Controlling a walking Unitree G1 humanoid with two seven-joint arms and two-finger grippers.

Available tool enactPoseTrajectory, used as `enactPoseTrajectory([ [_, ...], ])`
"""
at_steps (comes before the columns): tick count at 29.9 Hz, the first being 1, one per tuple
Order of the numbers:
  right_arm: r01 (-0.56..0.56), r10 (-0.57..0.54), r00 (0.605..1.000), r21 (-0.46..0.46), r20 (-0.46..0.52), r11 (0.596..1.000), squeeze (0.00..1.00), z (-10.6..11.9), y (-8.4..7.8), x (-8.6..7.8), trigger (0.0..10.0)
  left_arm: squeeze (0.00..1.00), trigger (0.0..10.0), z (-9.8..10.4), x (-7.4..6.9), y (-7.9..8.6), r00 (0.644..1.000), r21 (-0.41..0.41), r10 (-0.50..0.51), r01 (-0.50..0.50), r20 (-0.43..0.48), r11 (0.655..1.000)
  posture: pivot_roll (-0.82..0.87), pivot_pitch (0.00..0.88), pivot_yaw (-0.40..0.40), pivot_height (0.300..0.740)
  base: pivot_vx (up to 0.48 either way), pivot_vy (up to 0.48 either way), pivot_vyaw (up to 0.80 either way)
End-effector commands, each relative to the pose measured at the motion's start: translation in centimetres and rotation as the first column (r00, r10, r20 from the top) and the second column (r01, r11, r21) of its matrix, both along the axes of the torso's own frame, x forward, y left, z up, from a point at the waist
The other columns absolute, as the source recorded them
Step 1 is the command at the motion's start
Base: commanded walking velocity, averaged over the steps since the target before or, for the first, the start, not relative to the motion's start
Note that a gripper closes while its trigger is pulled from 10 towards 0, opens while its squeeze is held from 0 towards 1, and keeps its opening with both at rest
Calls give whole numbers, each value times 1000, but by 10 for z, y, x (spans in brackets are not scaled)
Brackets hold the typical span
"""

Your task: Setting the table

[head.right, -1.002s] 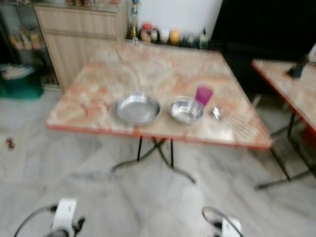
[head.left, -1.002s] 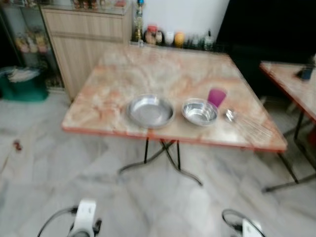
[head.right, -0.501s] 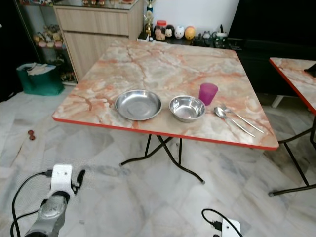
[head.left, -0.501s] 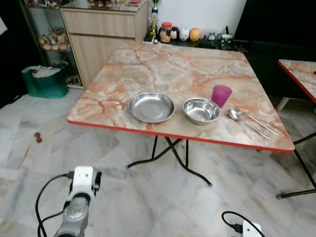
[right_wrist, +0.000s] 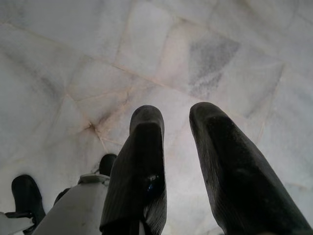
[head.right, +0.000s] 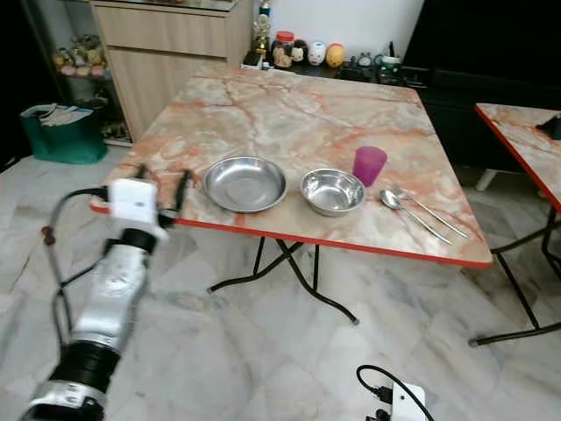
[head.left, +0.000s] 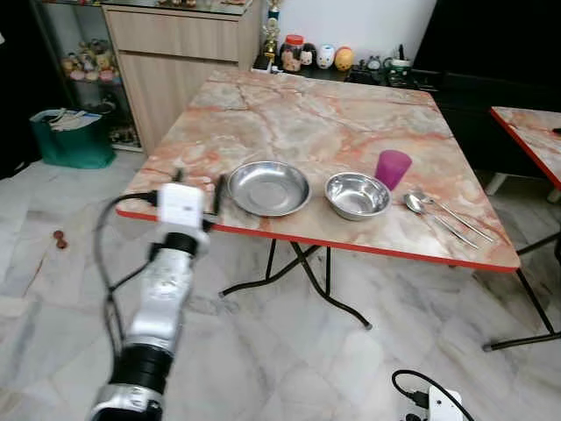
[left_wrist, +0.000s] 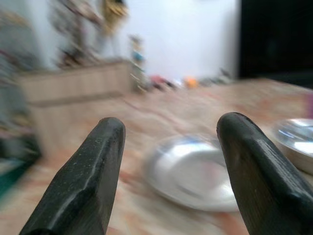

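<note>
Left eye view gives you marble-top table [head.left: 289,114]: steel plate [head.left: 268,188], steel bowl [head.left: 357,195], purple cup [head.left: 393,168], spoon and fork in row near front edge. Left gripper [head.left: 199,186] raised at table's front-left edge, just beside plate, fingers spread wide, holding nothing. Left wrist view blurred, plate hazy. Right gripper [right_wrist: 178,161] hangs over floor, fingers slightly parted, empty.

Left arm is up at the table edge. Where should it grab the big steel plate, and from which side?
Take the plate by its near-left rim, coming in low from the table's front edge, where the open left gripper already is. The plate is shallow with a raised, flared rim, so one finger could probably go under the lip and one over it.
</note>
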State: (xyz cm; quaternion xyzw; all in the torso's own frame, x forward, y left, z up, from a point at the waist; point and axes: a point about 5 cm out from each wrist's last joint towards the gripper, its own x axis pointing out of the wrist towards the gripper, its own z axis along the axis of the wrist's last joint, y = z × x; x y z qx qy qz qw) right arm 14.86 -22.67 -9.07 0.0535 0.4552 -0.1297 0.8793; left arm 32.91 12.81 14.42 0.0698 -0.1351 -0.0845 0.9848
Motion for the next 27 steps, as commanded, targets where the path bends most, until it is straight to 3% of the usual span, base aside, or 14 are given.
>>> enactPoseTrajectory([
  [1, -8, 8, 1000, -3, 2, 1000, 0, 1, -2, 1, 10000, 0, 10000, -3, -3, 3, 1000, -12, 5, -6, -30, 1000, 104, 0, -69, 740, 0, 0, 0],
  [4, 10, -10, 1000, 8, 7, 1000, 0, 1, -1, 1, 10000, 0, 10000, 3, -8, -1, 1000, -26, 7, -7, -13, 1000, 104, 0, -72, 740, 99, 0, 0],
  [10, 25, -25, 1000, 8, 5, 1000, 0, 1, -2, 2, 10000, 0, 10000, 15, -5, -2, 1000, -26, -2, 2, 0, 1000, 114, 0, -79, 740, 348, 0, 0],
  [27, 0, 0, 1000, 11, -2, 1000, 0, 2, -3, 3, 10000, 0, 10000, 22, -3, 0, 1000, -29, -7, 6, -9, 1000, 105, 0, -84, 740, 382, 0, 0],
])
